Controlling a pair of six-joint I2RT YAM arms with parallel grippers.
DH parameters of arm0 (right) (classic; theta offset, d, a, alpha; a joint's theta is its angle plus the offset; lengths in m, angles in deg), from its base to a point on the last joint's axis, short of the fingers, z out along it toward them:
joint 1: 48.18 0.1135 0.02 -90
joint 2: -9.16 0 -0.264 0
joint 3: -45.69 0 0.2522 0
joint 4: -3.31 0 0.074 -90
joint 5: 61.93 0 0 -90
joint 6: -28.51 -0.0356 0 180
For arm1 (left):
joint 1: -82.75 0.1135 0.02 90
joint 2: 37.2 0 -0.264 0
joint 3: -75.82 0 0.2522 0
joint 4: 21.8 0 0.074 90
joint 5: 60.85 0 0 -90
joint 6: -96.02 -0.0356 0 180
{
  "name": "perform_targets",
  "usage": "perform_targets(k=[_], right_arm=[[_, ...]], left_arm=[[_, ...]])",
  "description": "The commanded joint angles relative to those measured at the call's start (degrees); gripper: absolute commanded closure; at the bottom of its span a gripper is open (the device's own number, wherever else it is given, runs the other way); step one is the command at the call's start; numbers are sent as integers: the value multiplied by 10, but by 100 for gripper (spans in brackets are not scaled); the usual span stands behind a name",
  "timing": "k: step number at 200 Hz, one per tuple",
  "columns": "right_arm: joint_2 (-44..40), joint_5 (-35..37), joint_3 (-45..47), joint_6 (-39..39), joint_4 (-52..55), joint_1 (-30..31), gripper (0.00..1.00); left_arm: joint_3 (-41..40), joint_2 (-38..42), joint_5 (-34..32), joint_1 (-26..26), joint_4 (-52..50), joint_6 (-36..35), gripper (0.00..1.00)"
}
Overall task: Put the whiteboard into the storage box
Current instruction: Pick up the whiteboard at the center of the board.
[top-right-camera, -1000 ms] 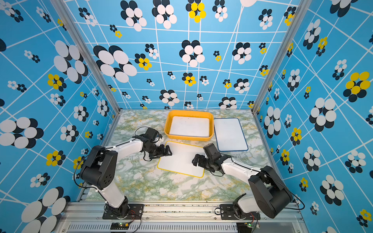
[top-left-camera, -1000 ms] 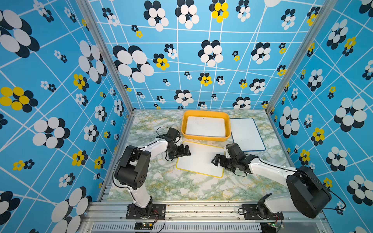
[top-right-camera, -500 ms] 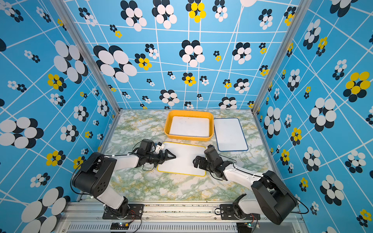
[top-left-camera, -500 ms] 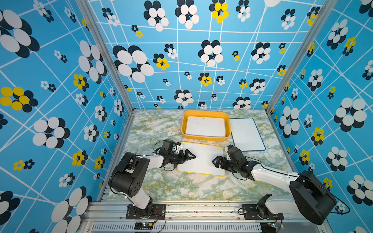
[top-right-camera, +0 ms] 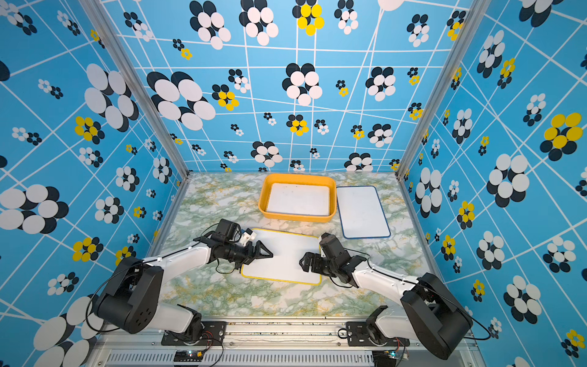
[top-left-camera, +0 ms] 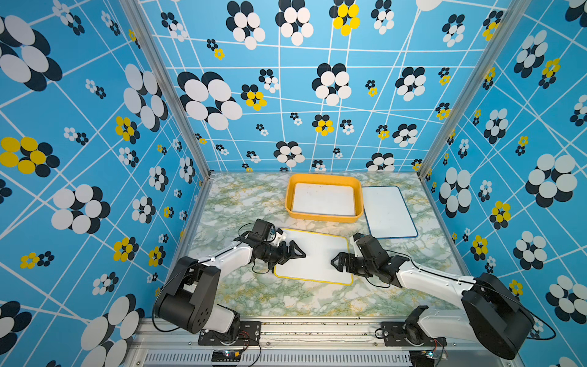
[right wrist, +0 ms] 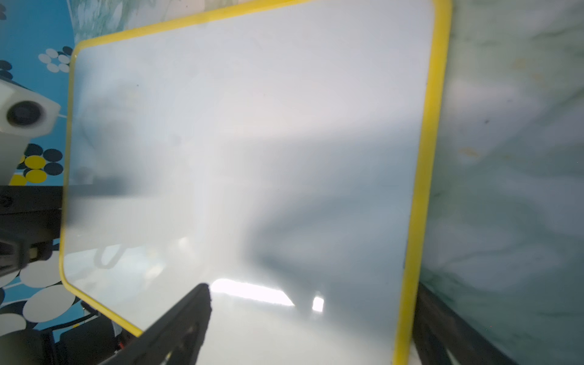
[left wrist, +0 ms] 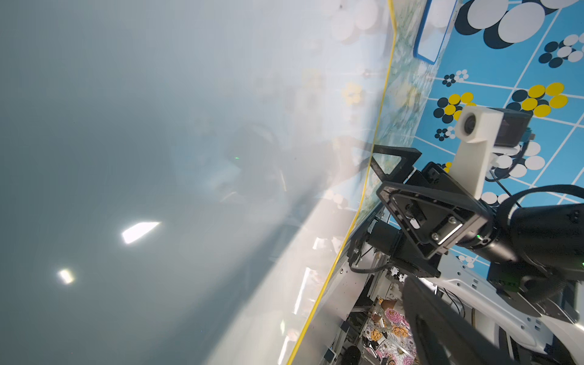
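- the yellow-framed whiteboard (top-left-camera: 317,259) lies flat on the marble-patterned bench (top-left-camera: 254,295), just in front of the storage box (top-left-camera: 324,218), not inside it
- the left gripper (top-left-camera: 293,254) sits over the board's left end, jaws spread wide, gripping nothing
- the right gripper (top-left-camera: 335,262) faces it at the board's right end, jaws likewise apart and empty
- a white board (top-left-camera: 324,200) lies inside the orange-yellow box
- a blue-framed whiteboard (top-left-camera: 389,211) lies on the bench just beside the box's right side
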Motion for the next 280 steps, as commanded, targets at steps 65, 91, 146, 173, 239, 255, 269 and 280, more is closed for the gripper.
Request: perform_targets(k=[65, 91, 146, 173, 239, 255, 269, 280], right_arm=[[10, -55, 20, 19, 77, -1, 1], [9, -55, 27, 21, 76, -6, 1], [6, -63, 39, 10, 54, -8, 1], [13, -73, 41, 4, 38, -8, 1], [38, -90, 55, -8, -4, -8, 1], [38, -89, 60, -6, -6, -7, 1], [35, -85, 62, -4, -4, -9, 1], [34, -82, 64, -1, 0, -9, 1]], left_arm=[[22, 57, -35, 7, -229, -96, 1], [45, 64, -145, 7, -313, -128, 0], [44, 65, -155, 6, -300, -107, 4], [34, 89, -106, 6, -255, -74, 3], [-28, 110, 22, 7, -95, 14, 7], [-23, 109, 17, 7, -117, 2, 10], [-12, 112, 13, 12, -152, -16, 12], [-2, 119, 9, 20, -181, -28, 13]])
